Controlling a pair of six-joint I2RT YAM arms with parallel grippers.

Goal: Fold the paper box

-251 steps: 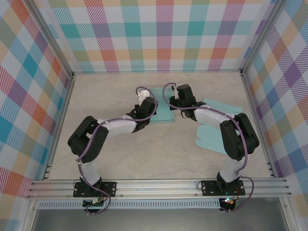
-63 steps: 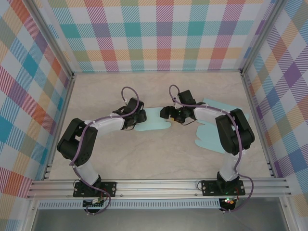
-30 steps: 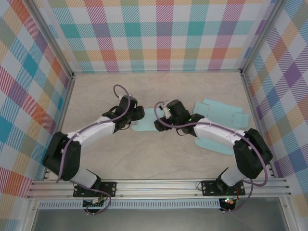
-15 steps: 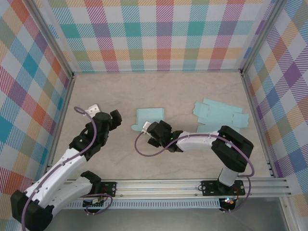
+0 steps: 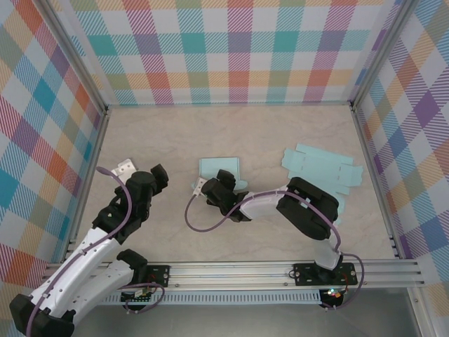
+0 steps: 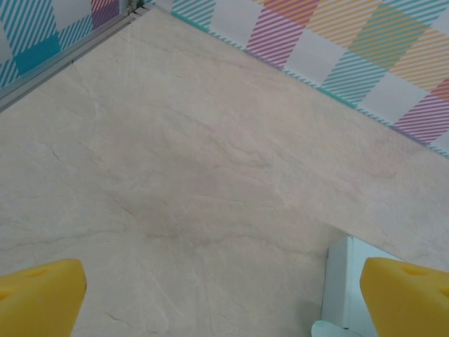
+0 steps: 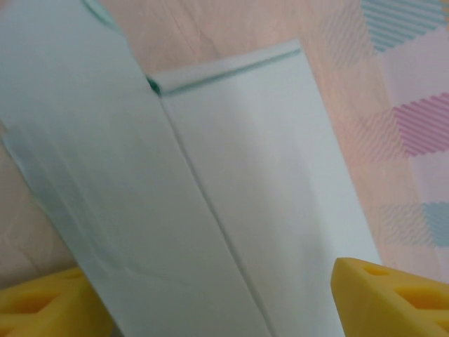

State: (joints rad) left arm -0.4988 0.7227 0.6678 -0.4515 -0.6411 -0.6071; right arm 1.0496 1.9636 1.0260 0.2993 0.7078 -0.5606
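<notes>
The paper box (image 5: pixel 218 167) stands partly folded, its side walls raised, on the table's middle, pale blue, with a rounded tab at its near right corner. My right gripper (image 5: pixel 223 181) hovers at its near edge. In the right wrist view the box (image 7: pixel 210 175) spreads wide under my right gripper (image 7: pixel 217 302), whose yellow fingertips (image 7: pixel 393 298) stand wide apart, open. My left gripper (image 5: pixel 158 180) is drawn back to the left, well apart from the box. In the left wrist view my left gripper (image 6: pixel 224 302) is open over bare table, with a corner of the box (image 6: pixel 342 281) at the lower right.
Flat pale blue box cut-outs (image 5: pixel 323 167) lie at the right of the table, partly behind the right arm. Checked walls (image 5: pixel 238 49) close the back and both sides. An aluminium rail (image 5: pixel 231 270) runs along the near edge.
The left arm has pulled away from the box to the left and opened fully. The right gripper has slid towards the near left of the box. The box stands on the table with its walls raised.
</notes>
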